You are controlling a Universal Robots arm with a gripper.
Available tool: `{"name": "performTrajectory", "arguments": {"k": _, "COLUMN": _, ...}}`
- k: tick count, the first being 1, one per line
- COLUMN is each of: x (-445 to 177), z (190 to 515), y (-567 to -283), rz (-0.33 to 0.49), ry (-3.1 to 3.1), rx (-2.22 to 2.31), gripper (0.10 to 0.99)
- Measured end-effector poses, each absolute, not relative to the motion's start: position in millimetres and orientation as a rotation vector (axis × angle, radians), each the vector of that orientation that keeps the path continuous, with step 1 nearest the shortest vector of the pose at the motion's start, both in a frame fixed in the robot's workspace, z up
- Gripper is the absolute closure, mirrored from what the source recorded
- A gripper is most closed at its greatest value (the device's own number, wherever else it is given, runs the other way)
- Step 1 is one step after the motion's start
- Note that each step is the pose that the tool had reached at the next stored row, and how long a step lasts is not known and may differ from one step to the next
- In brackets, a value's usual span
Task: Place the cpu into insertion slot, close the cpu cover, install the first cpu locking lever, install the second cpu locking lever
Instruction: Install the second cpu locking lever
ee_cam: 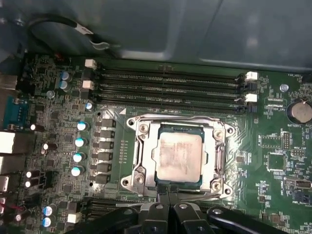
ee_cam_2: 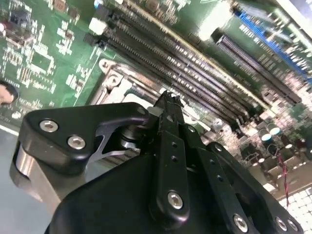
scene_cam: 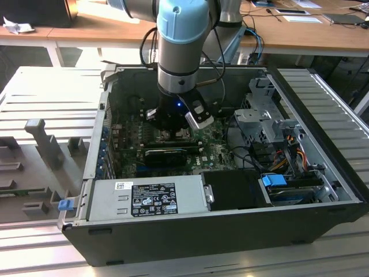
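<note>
Hand (ee_cam: pixel 169 195) pinched shut at cpu cover (ee_cam: pixel 141 146) edge.

Bright daylight washes the far desk (scene_cam: pixel 173 32), the case interior dim, wrist views softly blurred

An open computer case (scene_cam: pixel 230 231) lies on a slatted metal table (scene_cam: pixel 52 98).

cpu (ee_cam: pixel 178 157): silver-tan | cpu cover (ee_cam: pixel 178 124): grey | board (ee_cam: pixel 278 161): green | end effector (ee_cam: pixel 168 201): black
</note>
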State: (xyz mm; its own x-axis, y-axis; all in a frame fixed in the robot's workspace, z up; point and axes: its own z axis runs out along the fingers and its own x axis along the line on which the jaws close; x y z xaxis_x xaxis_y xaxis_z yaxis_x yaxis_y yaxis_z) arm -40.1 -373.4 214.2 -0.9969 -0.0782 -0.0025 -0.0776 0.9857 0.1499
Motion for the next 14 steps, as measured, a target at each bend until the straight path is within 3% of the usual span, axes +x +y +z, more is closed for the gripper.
{"name": "performTrajectory", "arguments": {"k": 14, "x": -61, "z": 214, "y": -396, "rz": -0.368, "ry": -3.114, "rx": 0.163, "gripper": 0.980}}
